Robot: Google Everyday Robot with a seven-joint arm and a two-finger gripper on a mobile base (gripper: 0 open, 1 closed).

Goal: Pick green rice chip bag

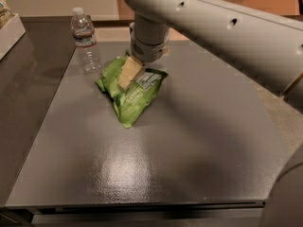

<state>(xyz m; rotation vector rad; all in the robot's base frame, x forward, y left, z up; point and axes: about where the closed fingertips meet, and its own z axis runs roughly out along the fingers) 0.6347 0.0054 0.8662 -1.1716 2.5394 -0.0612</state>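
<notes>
Rests cream-tipped gripper (127, 77) on upper part of crinkly lime-green rice chip bag (135, 98). Cannot tell claw opening. Clear plastic water bottle (85, 41) near, to its left.

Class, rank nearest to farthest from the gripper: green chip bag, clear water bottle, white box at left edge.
1. Crinkly green chip bag, under the gripper.
2. Clear plastic water bottle, left.
3. White box, far left.

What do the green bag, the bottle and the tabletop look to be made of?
The green rice chip bag: probably thin plastic film, creased and glossy. The water bottle: clear plastic, see-through and ribbed. The table: dark grey with a semi-gloss top that reflects light; material unclear. The gripper is at the bag's upper part.
</notes>
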